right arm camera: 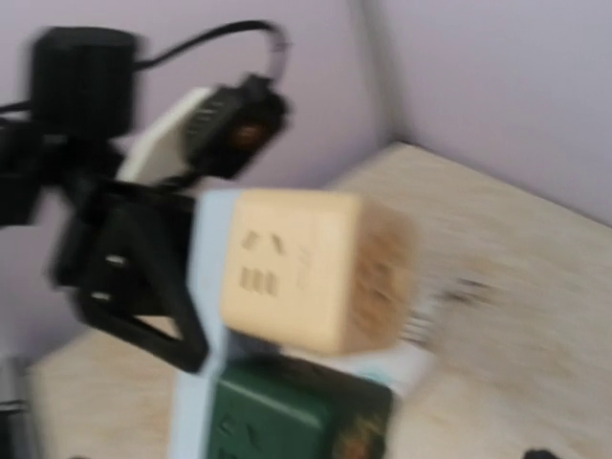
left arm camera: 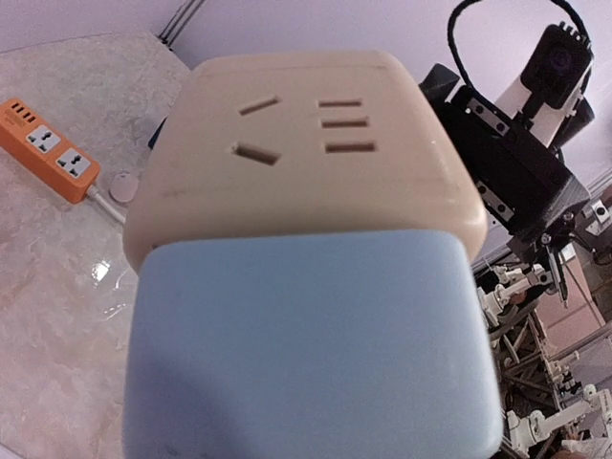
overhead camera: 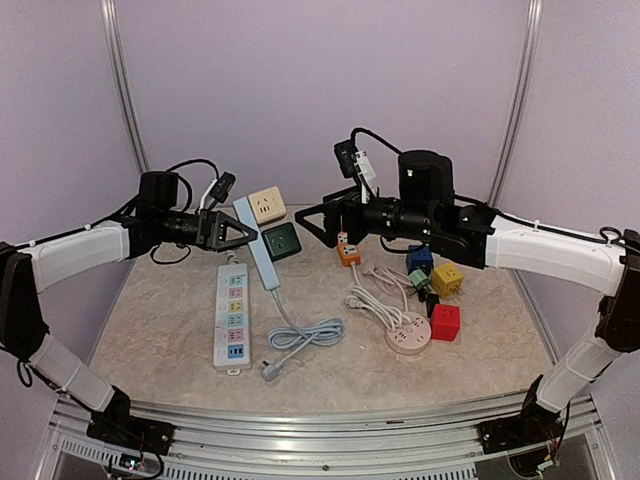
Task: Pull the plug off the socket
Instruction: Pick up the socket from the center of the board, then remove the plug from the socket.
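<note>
cream plug cube sits plugged into the far end of a pale blue socket strip, with a dark green plug cube just nearer on the same strip, at the far middle of the table. the left claw is clenched on the strip from the left. the right claw is released, jaws spread, just right of the green cube.

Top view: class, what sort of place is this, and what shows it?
Probably a robot lab test cell: a left arm and right arm bolted at the edge of a table, plain walls closing it in, power strips and cube sockets laid out for practice.
</note>
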Robot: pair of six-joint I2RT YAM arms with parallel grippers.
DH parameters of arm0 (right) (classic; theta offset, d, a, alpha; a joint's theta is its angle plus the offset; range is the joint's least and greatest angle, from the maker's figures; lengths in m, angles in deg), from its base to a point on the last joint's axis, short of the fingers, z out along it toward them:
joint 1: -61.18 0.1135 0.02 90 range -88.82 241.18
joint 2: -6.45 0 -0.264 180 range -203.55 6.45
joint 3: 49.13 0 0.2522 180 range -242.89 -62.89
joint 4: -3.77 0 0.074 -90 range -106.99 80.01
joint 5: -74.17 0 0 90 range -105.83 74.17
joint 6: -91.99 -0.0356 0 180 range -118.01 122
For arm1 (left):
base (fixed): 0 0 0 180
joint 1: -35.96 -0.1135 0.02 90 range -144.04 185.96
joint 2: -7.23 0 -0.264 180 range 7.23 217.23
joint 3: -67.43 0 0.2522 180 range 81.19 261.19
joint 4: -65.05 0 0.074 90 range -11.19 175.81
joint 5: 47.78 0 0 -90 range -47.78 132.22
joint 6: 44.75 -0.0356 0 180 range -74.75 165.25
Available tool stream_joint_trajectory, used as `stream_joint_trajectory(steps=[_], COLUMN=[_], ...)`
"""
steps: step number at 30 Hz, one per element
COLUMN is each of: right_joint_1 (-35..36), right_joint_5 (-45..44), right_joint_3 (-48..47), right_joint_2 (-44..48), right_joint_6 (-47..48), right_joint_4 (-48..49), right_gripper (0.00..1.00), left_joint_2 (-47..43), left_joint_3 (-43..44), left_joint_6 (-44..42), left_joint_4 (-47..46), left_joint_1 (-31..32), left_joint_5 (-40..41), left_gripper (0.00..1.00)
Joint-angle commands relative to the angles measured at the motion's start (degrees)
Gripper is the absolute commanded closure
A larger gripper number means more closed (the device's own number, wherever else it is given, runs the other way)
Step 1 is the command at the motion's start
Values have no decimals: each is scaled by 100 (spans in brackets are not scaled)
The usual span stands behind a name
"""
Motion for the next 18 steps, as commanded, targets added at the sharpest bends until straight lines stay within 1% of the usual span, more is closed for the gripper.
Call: stream_joint_trajectory(steps=[1, 3, 5, 9, 13, 18], right_joint_1=[-139, -194, -206, -214, -270, -360], right_joint_5=[1790, 1980, 2062, 2308, 2227, 2222], right_joint_3=[174, 182, 127, 78, 101, 281], right_joint_2=[114, 71, -21, -239, -328, -329], right_joint_6=[-472, -613, -658, -858, -1072, -1367], right_joint_4=[526, 711, 750, 966, 1048, 1301], right_gripper=[3, 3, 3, 3, 4, 3], left_joint_2=[-418, -469, -500, -527, -562, -679], left_joint_3=[467, 536, 498, 468, 386, 278], left_joint_6=[-855, -1087, -1031, -1009, -931, -736], left_joint_4=[481, 700, 598, 498, 364, 64], left_joint_1=[268, 410, 538, 821, 993, 1062], left_joint_5=[-776, -860, -1020, -1088, -1085, -1128], left_gripper=[99, 100, 100, 100, 100, 100])
